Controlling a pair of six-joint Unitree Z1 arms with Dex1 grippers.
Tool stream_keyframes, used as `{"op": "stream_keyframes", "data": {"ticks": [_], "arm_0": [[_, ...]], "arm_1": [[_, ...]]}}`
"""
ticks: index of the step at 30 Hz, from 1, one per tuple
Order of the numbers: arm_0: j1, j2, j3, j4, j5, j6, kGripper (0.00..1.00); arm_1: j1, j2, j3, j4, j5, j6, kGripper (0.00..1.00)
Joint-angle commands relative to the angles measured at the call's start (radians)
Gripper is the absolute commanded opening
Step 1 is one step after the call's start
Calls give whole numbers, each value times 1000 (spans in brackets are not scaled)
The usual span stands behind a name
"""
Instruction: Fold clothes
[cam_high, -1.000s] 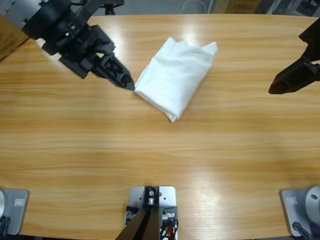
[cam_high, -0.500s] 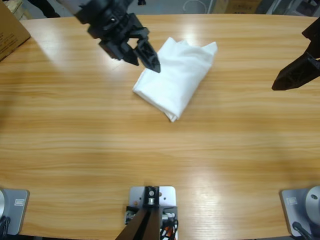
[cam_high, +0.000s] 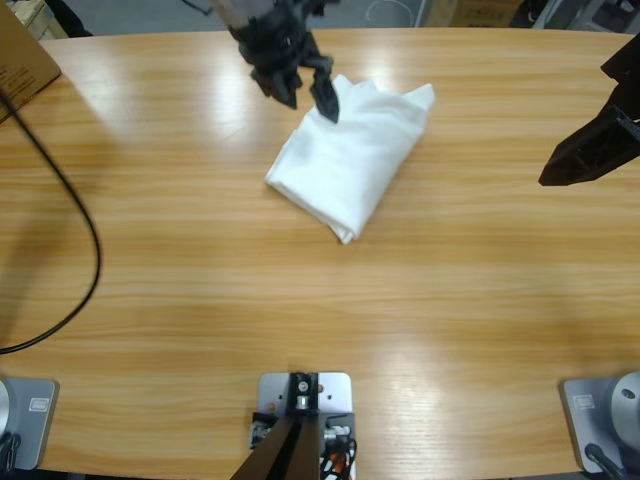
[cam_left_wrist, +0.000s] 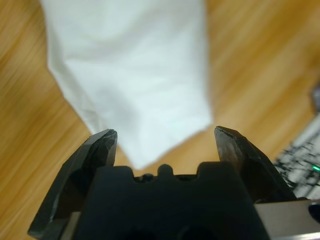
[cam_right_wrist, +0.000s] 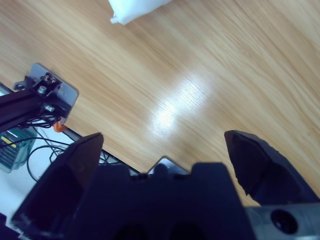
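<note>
While the shirt (cam_high: 350, 160) lies folded into a compact slanted bundle on the surface (cam_high: 300, 300), towards its far edge, I see the left end effector (cam_high: 310, 92) poised over the bundle's upper left corner, jaws spread wide and holding nothing. In the left wrist view the shirt (cam_left_wrist: 135, 75) fills the space ahead of the left end effector (cam_left_wrist: 165, 135); I cannot tell whether the jaw tips touch the cloth. The right end effector (cam_high: 590, 158) hangs well apart at the right edge, partly cut off; in its wrist view the right end effector (cam_right_wrist: 162, 142) is likewise wide and empty. A black cable (cam_high: 70, 200) curves across the surface at left, its ends out of frame. A cardboard box (cam_high: 25, 60) is cropped at the upper left corner.
</note>
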Motion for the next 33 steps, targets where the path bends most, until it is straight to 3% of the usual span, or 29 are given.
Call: {"op": "stream_keyframes", "data": {"ticks": [1, 4, 13, 22, 33], "arm_0": [[-62, 166, -260, 141, 135, -30, 770], [-103, 161, -316, 141, 200, -21, 770], [-137, 109, -313, 156, 420, -21, 770], [-227, 51, -351, 155, 420, -18, 770], [-174, 129, -415, 151, 332, -16, 770]], "arm_1": [[-12, -45, 5, 81, 37, -24, 1000], [-9, -48, 7, 82, 46, -27, 1000], [-5, -59, 20, 83, 48, -34, 1000], [3, -85, 48, 86, 70, -32, 1000], [35, -169, 111, 96, 104, 20, 1000]]}}
